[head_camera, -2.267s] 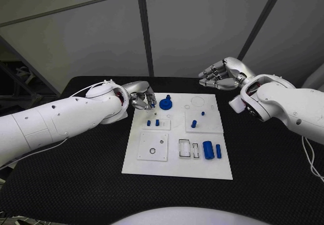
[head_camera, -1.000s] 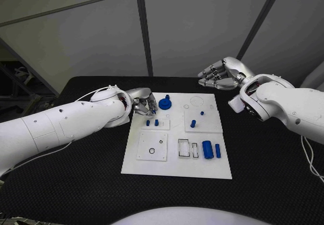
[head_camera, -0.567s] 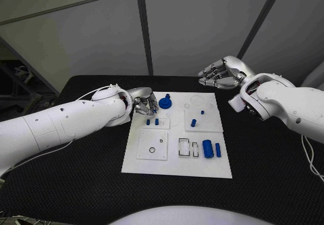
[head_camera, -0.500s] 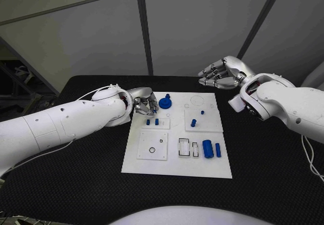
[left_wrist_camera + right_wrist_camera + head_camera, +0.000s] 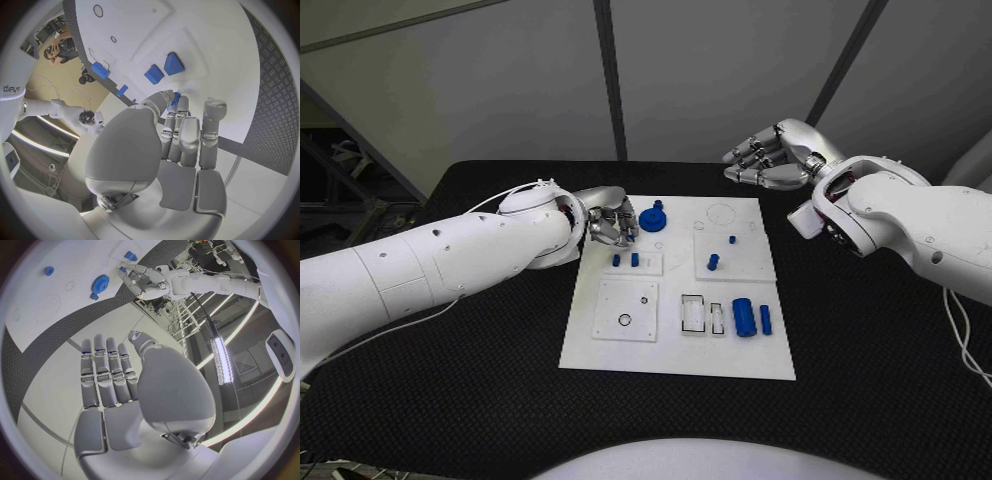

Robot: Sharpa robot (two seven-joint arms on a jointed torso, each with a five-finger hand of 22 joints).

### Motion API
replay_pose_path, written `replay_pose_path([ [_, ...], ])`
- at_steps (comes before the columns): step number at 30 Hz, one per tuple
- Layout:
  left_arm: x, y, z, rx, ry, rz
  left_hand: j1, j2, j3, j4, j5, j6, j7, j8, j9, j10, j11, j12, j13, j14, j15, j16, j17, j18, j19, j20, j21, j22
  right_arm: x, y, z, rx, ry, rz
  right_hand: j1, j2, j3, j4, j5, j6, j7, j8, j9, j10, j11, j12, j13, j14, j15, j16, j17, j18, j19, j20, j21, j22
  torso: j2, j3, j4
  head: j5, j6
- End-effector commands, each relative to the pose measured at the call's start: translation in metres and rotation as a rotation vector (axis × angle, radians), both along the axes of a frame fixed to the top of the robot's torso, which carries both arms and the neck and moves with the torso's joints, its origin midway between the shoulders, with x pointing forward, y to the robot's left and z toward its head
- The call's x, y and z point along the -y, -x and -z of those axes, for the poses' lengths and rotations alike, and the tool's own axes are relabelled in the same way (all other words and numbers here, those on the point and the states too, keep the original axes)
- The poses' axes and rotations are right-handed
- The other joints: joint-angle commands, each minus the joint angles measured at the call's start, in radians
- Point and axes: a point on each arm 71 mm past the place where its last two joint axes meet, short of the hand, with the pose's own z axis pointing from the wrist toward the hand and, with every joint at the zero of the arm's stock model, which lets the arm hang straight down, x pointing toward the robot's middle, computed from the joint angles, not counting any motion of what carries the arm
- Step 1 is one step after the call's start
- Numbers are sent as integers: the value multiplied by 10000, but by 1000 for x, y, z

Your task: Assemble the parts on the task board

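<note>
The white task board [image 5: 678,350] lies mid-table. My left hand [image 5: 610,224] hovers at its far left edge, fingers curled, close beside the blue gear [image 5: 653,219]. In the left wrist view a sliver of blue [image 5: 177,96] shows between the thumb and fingertips of that hand [image 5: 181,130]; I cannot tell whether it is a held part or the gear behind. Two short blue pegs [image 5: 626,260] stand just nearer than the hand. My right hand [image 5: 769,160] hangs raised beyond the board's far right corner, fingers curled in on nothing. The right wrist view shows the gear [image 5: 100,283].
A blue peg [image 5: 714,263] and a smaller one [image 5: 733,240] sit on the right raised plate. A thick blue cylinder [image 5: 744,318] and a thin one [image 5: 766,320] lie beside the rectangular slots [image 5: 694,315]. The square plate [image 5: 627,310] has a small ring hole.
My left hand has edged slightly right, toward the gear. The right hand and the parts on the board have stayed put.
</note>
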Motion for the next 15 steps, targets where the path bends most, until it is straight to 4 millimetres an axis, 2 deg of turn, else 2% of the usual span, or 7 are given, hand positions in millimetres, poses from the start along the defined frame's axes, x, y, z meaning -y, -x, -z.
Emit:
replay_pose_path([
  [1, 1, 0, 2, -211, -182, 27, -113, 18, 77, 6, -38, 44, 5, -46, -18, 77, 2, -49, -12, 41, -8, 32, -19, 0, 21, -7, -43, 1, -1, 0, -1, 37, -3, -91, 13, 59, 22, -37, 26, 5, 66, -64, 17, -14, 56, -59, -13, 15, 33, -37, -11, 127, 64, 29, -26, -12, 3, 5, -9, -7, -17],
  [8, 1, 0, 3, -220, -199, 39, -235, -91, 75, -5, -41, -92, 40, -202, -86, 33, 40, -182, -52, -9, 28, 23, -121, 15, -49, 17, -142, -7, -1, 1, -1, 35, -1, -83, 13, 59, 22, -37, 26, 5, 66, -64, 17, -14, 56, -59, -13, 15, 33, -37, -11, 127, 64, 29, -26, -12, 0, -1, 6, -14, -30],
  [15, 1, 0, 2, -181, -181, 19, -384, -236, 148, -17, -36, -663, 124, -673, -239, -16, 91, -369, -101, -86, 74, 22, -268, 41, -134, 57, -288, -21, -1, 1, -1, 34, -1, -79, 13, 59, 22, -37, 26, 5, 66, -64, 17, -14, 56, -59, -13, 15, 33, -37, -11, 127, 64, 29, -26, -12, 0, -5, 6, -10, -32],
])
